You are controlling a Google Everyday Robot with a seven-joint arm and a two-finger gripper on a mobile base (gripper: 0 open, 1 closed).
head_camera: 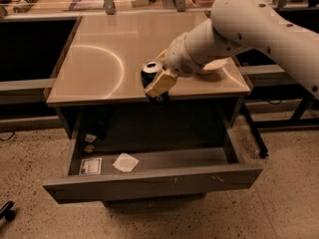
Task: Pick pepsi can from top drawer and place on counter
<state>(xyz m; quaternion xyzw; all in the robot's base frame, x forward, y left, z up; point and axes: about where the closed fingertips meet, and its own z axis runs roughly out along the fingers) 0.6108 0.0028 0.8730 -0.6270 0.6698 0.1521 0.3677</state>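
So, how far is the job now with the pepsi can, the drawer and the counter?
Done: the pepsi can is out of the open top drawer.
In hand: the gripper holds it, fingers shut on it, at the front edge of the counter, not yet resting on it.
Left: move the can over the counter, set it down and let go.

Your gripper [154,82] sits at the front edge of the tabletop [99,63], its fingers [159,83] clamped on the pepsi can [150,67], silver top upward. Below, the top drawer [149,183] stands open, holding a white paper scrap [124,162] and a small card [90,166].
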